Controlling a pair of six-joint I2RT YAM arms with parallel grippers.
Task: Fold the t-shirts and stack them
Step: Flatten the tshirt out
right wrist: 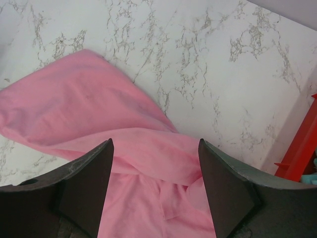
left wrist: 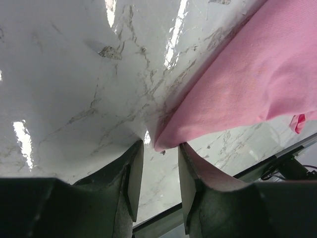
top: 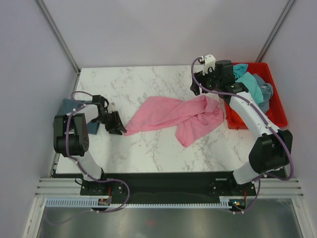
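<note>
Though pt-hidden by R-arm (top: 247, 111), pink tee (top: 168, 115).

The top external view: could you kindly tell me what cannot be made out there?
- Red crate: how many shirts it holds; the right arm covers part of the pile.
- Slate-blue cloth: its shape, mostly hidden behind the left arm.
- Pink t-shirt: neck and sleeves, lost in bunched folds.

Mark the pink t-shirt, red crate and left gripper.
pink t-shirt (top: 173, 115): top view, middle of the cloth.
red crate (top: 278, 101): top view, its right rim.
left gripper (left wrist: 159, 153): left wrist view, between its fingertips.
</note>
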